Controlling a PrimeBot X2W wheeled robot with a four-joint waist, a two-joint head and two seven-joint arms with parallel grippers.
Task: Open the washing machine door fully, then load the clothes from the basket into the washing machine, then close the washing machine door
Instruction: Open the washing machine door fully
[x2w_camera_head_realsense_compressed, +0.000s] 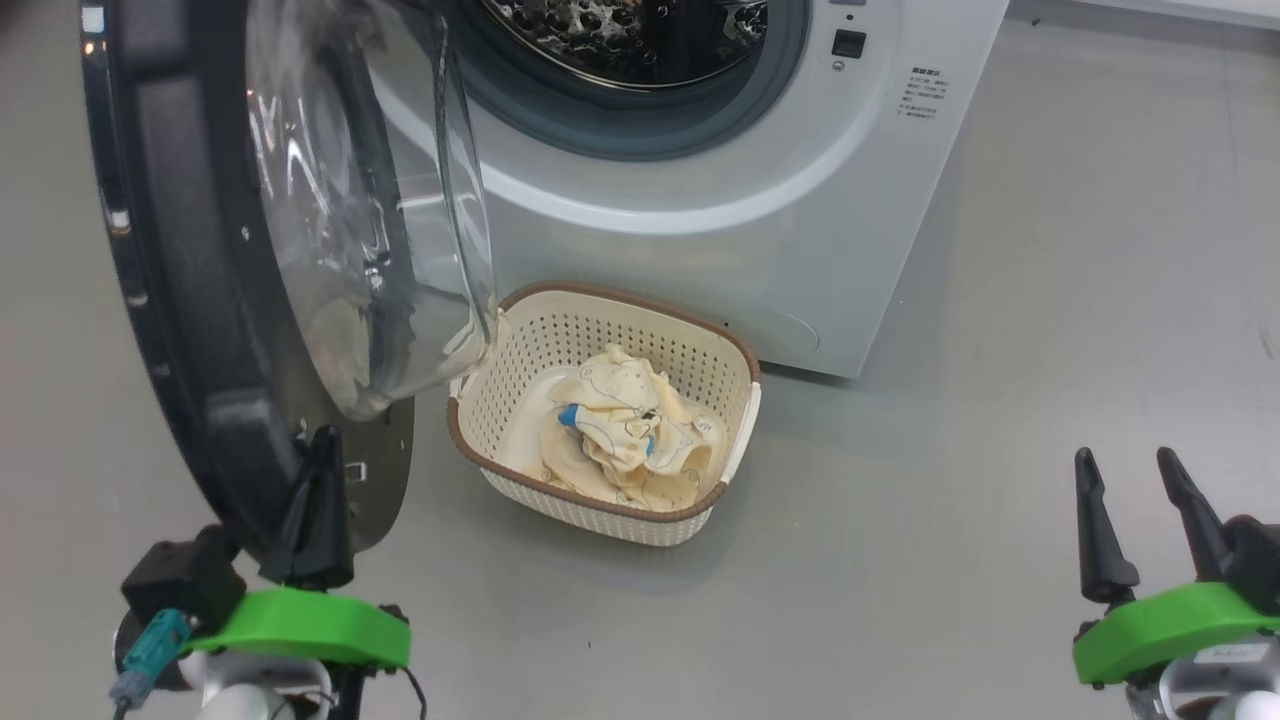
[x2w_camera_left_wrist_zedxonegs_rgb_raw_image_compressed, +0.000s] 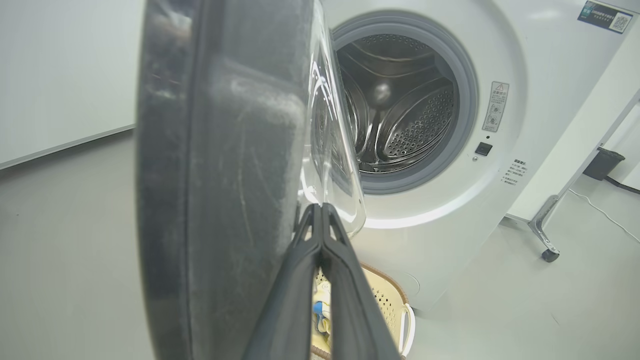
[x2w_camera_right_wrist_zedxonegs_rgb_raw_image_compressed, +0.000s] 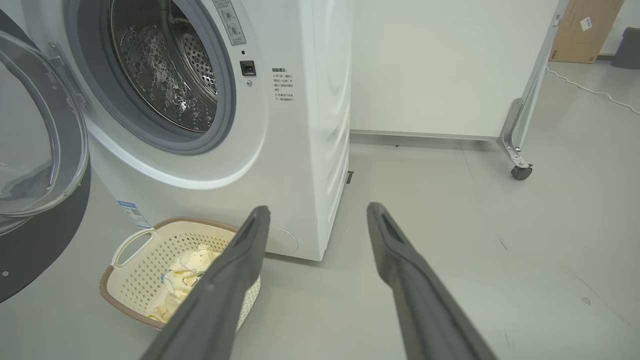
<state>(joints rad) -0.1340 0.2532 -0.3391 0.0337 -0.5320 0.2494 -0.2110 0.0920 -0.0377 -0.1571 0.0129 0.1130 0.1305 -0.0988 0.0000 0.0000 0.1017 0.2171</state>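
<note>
One slip of the left end effector (x2w_camera_head_realsense_compressed: 322, 445), fingers pressed together at the door (x2w_camera_head_realsense_compressed: 170, 300) edge, could let the door swing over the basket (x2w_camera_head_realsense_compressed: 620, 292); the right end effector (x2w_camera_head_realsense_compressed: 1122, 460) hangs spread apart.

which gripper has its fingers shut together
The left gripper: its fingers are pressed together by the washing machine door; the right gripper has them spread apart.

Left end effector (x2w_camera_head_realsense_compressed: 321, 433) pinched (right (x2w_camera_head_realsense_compressed: 1124, 456) splayed)

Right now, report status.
Left gripper shut at washing machine door rim; right gripper open, empty. Clothes in basket. Door partly open, its glass near basket corner.
</note>
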